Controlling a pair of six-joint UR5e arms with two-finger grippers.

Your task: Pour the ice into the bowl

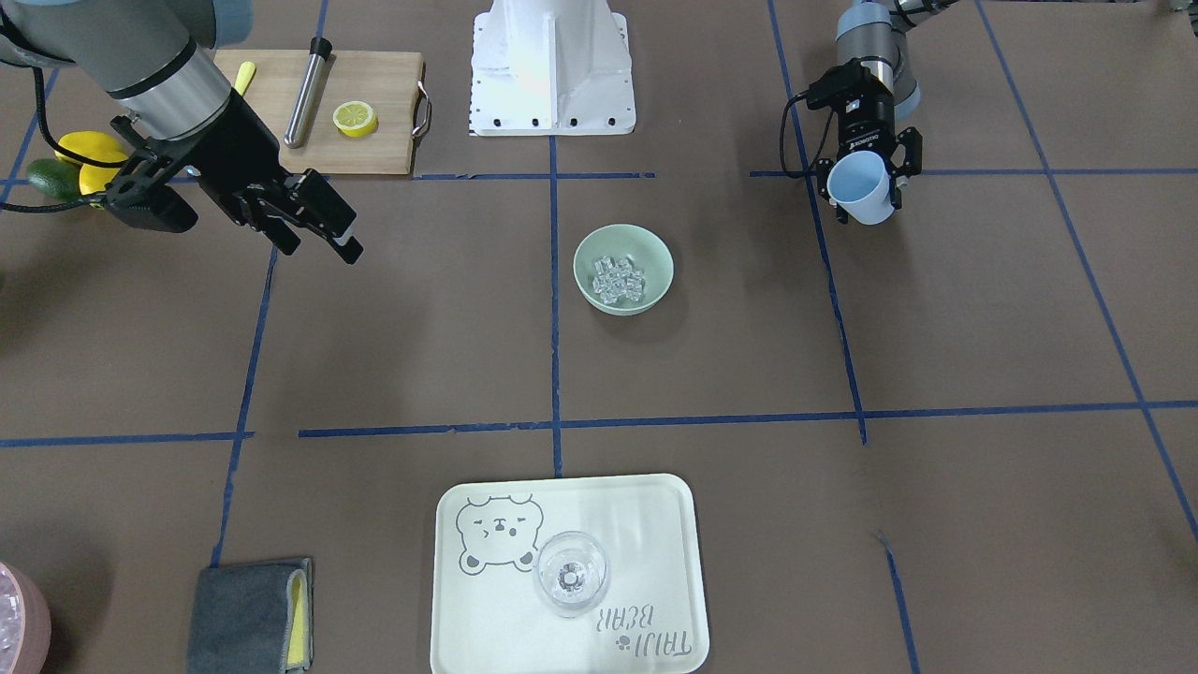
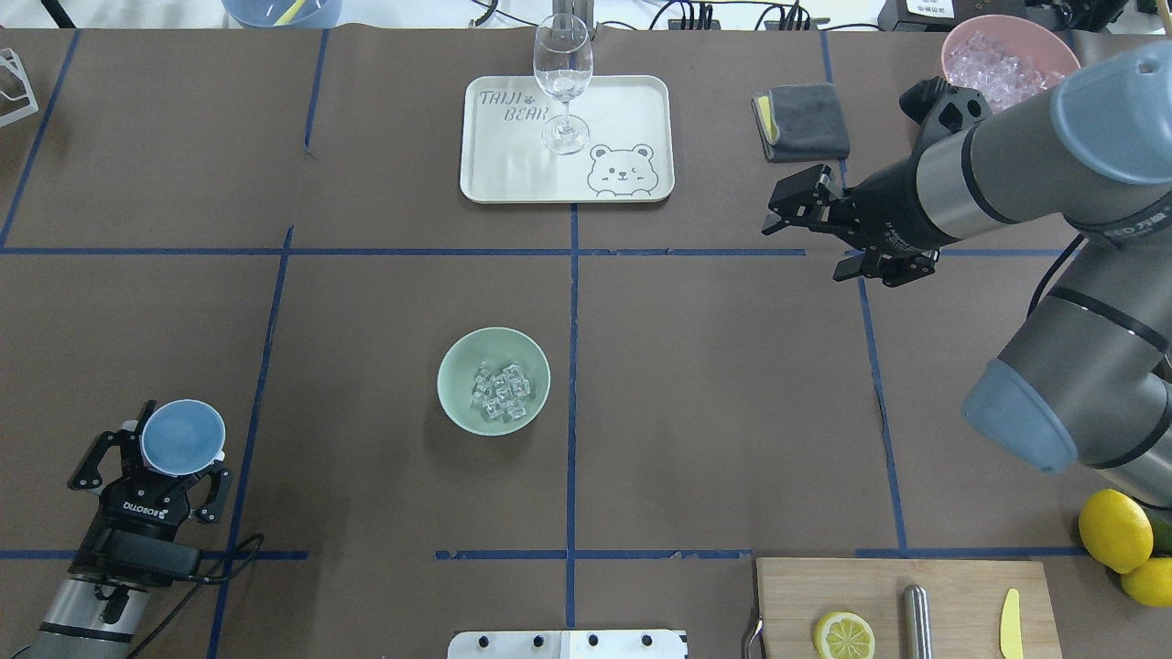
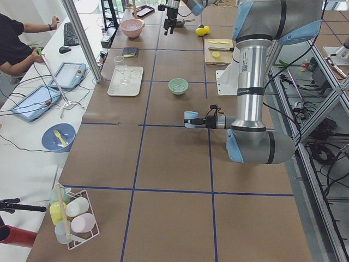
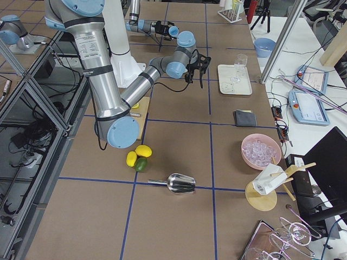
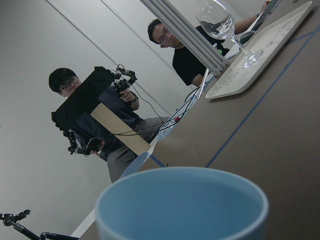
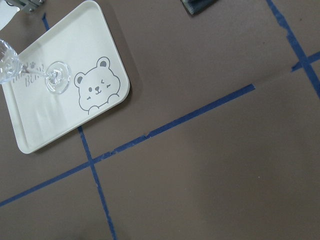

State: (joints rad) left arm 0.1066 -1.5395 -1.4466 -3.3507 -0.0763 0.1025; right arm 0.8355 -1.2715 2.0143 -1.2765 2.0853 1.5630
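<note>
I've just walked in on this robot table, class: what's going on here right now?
The left tool is opening around a light blue cup, off to the robot's left, well away from the bowl. The ice lies heaped in the bowl at the table's middle. The left wrist view shows none inside the cup, so the pour looks done. The right tool is open and empty, hovering over the table near the grey cloth.

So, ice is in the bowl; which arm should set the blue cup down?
Left. The left end effector is releasing the cup; the right end effector is open, empty and far from it.
</note>
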